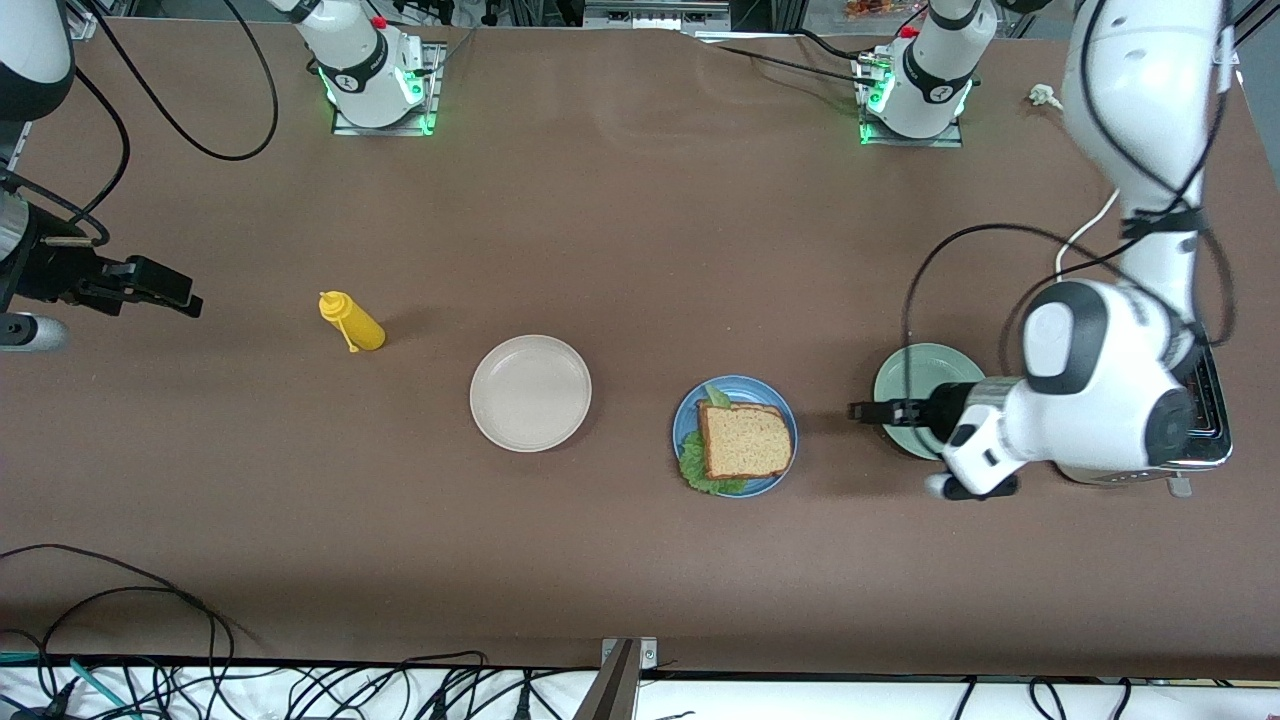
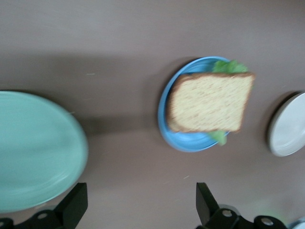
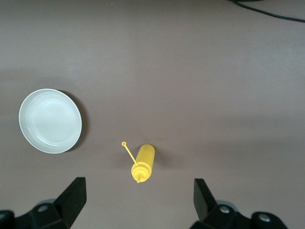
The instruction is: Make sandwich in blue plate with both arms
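The sandwich [image 1: 745, 441] lies on the blue plate [image 1: 686, 418] in the middle of the table: a speckled brown bread slice on top with green lettuce [image 1: 692, 467] sticking out under it. It also shows in the left wrist view [image 2: 209, 102] on the blue plate [image 2: 164, 114]. My left gripper [image 1: 866, 411] is open and empty, over the edge of the mint-green plate [image 1: 915, 375] beside the blue plate. My right gripper [image 1: 180, 297] is open and empty at the right arm's end of the table, beside the yellow bottle [image 1: 352, 322].
An off-white plate [image 1: 530, 392] sits empty between the yellow bottle and the blue plate. A metal toaster [image 1: 1205, 420] stands under the left arm at its end of the table. Cables lie along the table's near edge.
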Motion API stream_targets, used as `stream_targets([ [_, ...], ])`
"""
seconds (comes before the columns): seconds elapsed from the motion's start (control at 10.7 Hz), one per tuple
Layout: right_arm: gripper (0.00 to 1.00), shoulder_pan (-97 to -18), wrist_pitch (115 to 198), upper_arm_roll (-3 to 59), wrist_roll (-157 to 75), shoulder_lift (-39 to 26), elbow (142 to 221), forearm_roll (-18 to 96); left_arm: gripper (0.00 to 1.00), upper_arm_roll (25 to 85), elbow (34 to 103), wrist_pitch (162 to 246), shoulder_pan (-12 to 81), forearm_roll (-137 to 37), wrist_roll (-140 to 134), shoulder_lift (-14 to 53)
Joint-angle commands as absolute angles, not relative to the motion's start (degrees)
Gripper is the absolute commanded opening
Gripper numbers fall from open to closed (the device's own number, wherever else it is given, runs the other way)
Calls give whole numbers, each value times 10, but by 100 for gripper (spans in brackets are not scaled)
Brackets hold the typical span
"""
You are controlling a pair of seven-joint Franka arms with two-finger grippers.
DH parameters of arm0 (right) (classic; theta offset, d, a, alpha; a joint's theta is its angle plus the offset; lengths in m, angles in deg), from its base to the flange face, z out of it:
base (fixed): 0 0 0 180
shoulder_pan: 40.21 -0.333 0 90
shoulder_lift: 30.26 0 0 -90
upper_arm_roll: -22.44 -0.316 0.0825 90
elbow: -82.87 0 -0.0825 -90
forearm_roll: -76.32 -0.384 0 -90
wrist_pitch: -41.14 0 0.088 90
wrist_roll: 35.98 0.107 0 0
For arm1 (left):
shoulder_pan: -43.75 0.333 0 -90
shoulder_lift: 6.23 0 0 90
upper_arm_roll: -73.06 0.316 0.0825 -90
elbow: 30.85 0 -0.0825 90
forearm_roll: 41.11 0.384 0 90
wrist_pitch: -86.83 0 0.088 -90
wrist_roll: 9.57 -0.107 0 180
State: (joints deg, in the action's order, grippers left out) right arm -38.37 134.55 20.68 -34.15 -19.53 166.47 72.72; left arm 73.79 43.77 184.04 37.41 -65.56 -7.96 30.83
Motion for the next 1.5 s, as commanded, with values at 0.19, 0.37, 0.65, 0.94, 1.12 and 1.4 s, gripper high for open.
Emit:
stream_targets([
  [0.19, 100, -383, 1364, 211, -337, -206, 1676, 719, 100, 737, 449, 1778, 377, -460, -148, 197],
  [0.37, 100, -383, 1369, 217, -340, -206, 1676, 718, 100, 738, 449, 1761, 377, -427, -177, 172],
  [0.65, 100, -383, 1388, 217, -340, -205, 1676, 720, 100, 748, 439, 1739, 376, -368, -175, 156],
  [0.94, 100, -383, 1387, 217, -340, -205, 1676, 720, 100, 748, 438, 1709, 380, -340, -178, 102],
  [1.12, 100, -383, 1388, 218, -340, -206, 1676, 720, 100, 749, 441, 1664, 387, -340, -166, 71],
  [1.4, 100, -383, 1402, 217, -340, -204, 1676, 718, 100, 746, 495, 1645, 422, -354, -165, 10],
])
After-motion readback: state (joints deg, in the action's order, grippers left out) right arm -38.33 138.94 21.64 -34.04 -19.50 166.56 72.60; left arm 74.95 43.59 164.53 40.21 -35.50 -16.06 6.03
